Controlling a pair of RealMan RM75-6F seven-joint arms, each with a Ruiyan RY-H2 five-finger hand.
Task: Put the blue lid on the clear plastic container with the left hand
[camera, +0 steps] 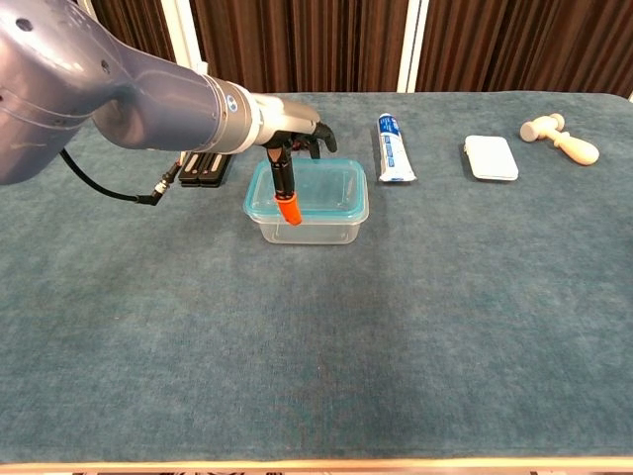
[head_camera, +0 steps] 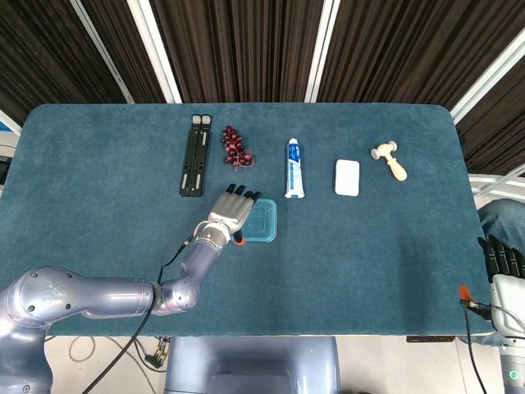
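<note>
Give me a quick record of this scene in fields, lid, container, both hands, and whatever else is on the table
lid: blue lid lying on top of the clear plastic container
left hand: left hand over the lid's left rear corner, orange-tipped digit pointing down at its left edge; whether it presses is unclear
right hand: right hand at the table's right edge, away from the work; fingers not readable
table: blue cloth table
other items: black folded stand, dark grapes, toothpaste tube, white soap, small wooden mallet

Bench (head_camera: 98, 164) covered in teal blue cloth with rounded far corners. Dark brown pleated curtain (head_camera: 238, 49) behind, crossed by white frame bars (head_camera: 156, 49).
</note>
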